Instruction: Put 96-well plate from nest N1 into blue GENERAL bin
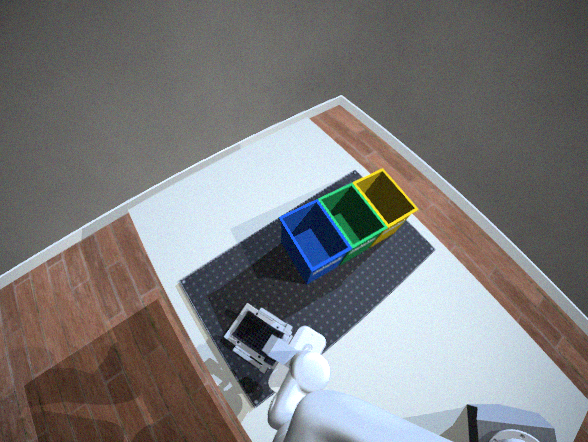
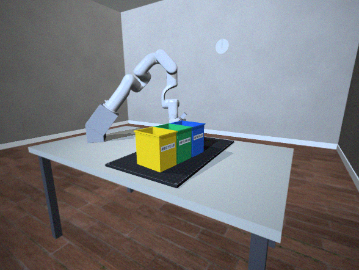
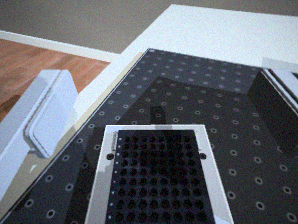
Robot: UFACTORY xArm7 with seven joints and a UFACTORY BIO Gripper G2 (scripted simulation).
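Note:
The black 96-well plate (image 1: 255,329) (image 3: 155,175) sits in the white nest (image 1: 238,319) (image 3: 102,185). My gripper (image 1: 263,339) (image 3: 167,112) is open and empty, with its fingers apart on either side above the plate and nest. Its exact height over them is hard to tell. In the exterior view the fingers, plate and nest are hidden behind the bins. The blue bin (image 1: 295,257) (image 2: 198,148) stands upright and empty, with a label on its side.
The green bin (image 1: 369,238) (image 2: 184,154) stands upright beside the blue one, then the yellow bin (image 2: 148,149), also upright. All stand on the dark perforated board (image 1: 385,270) (image 2: 174,180), with the blue one nearest the nest. The arm's base (image 2: 101,122) stands on the table (image 2: 238,195).

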